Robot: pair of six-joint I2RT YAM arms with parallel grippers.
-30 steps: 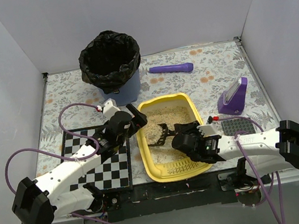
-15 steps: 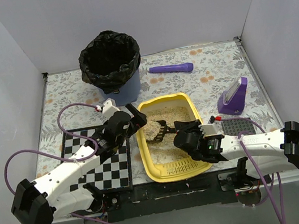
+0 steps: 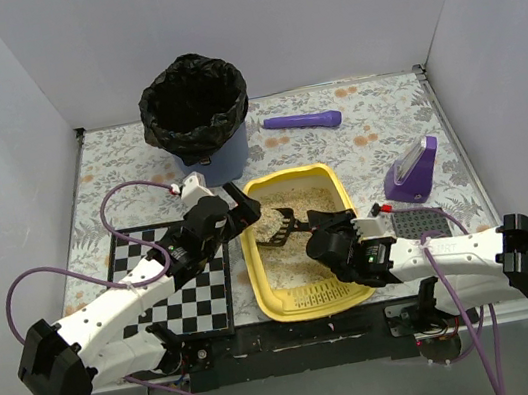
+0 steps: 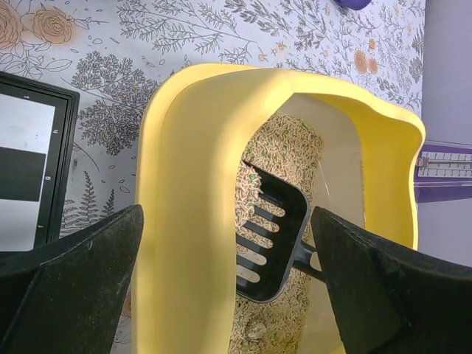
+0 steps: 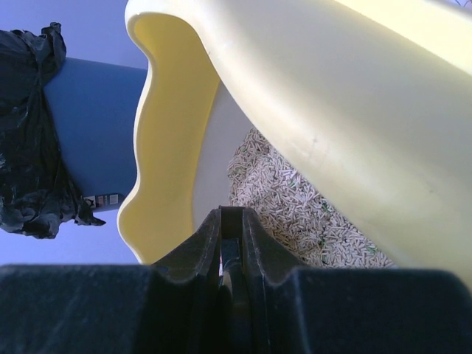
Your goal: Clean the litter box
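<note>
The yellow litter box (image 3: 325,176) lies mid-table with beige litter (image 3: 302,209) inside; it also shows in the left wrist view (image 4: 184,169) and the right wrist view (image 5: 346,96). My left gripper (image 3: 236,209) is open, its jaws straddling the box's left wall (image 4: 227,221) without closing on it. My right gripper (image 3: 323,232) is shut on the handle of a black slotted scoop (image 3: 279,227). The scoop's head (image 4: 269,236) is just above the litter near the left wall. In the right wrist view the handle (image 5: 231,247) sits between my closed fingers (image 5: 231,220).
A blue bin with a black bag (image 3: 196,118) stands beyond the box, also in the right wrist view (image 5: 88,133). A purple cylinder (image 3: 302,121) lies at the back, a purple stand (image 3: 414,172) at right, a checkerboard (image 3: 171,279) at left, a dark grid pad (image 3: 418,223) beside the box.
My right gripper has lifted the scoop a little. The left gripper has stayed at the left wall.
</note>
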